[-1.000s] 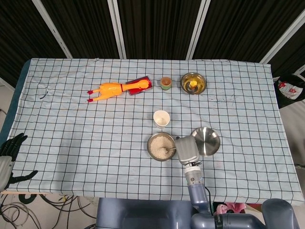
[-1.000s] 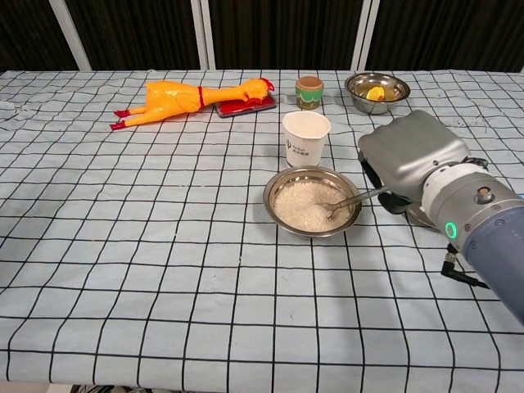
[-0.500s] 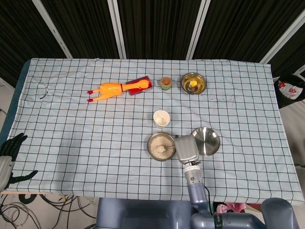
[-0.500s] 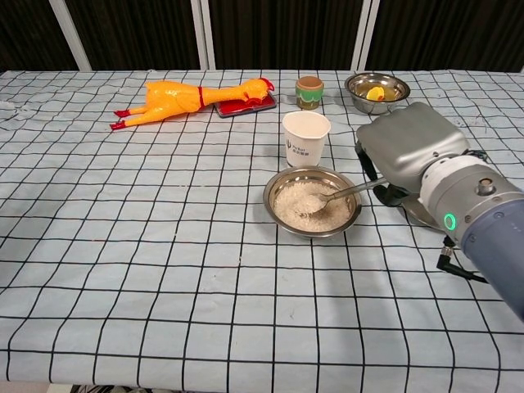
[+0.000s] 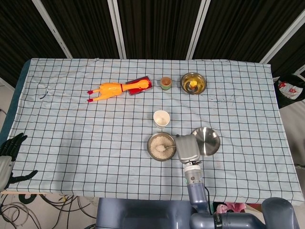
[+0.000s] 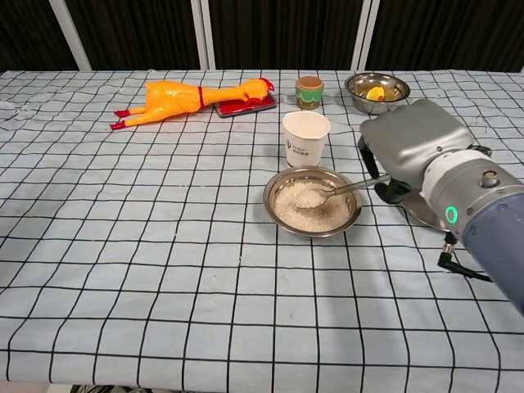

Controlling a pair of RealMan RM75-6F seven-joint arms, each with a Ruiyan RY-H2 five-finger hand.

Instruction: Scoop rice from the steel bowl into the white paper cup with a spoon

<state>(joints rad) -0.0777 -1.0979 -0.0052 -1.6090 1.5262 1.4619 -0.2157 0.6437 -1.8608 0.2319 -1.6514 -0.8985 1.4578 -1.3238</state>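
Observation:
The steel bowl (image 6: 312, 201) (image 5: 161, 146) holds white rice and sits mid-table. A metal spoon (image 6: 334, 191) (image 5: 167, 147) carries a heap of rice just above the rice surface, its handle running right into my right hand (image 6: 407, 147) (image 5: 188, 148), which grips it. The white paper cup (image 6: 305, 137) (image 5: 161, 118) stands upright just behind the bowl. My left hand (image 5: 10, 151) hangs off the table's left edge, its dark fingers spread and holding nothing.
A steel lid (image 5: 207, 140) lies right of the bowl, partly under my right hand. At the back lie a rubber chicken (image 6: 190, 98), a red flat object (image 6: 246, 106), a small green cup (image 6: 309, 92) and a second steel bowl (image 6: 377, 87) with something yellow inside.
The spoon has risen out of the rice with a load on it, and its bowl has shifted left and slightly toward the cup. My right hand lifted a little. The left hand stayed still.

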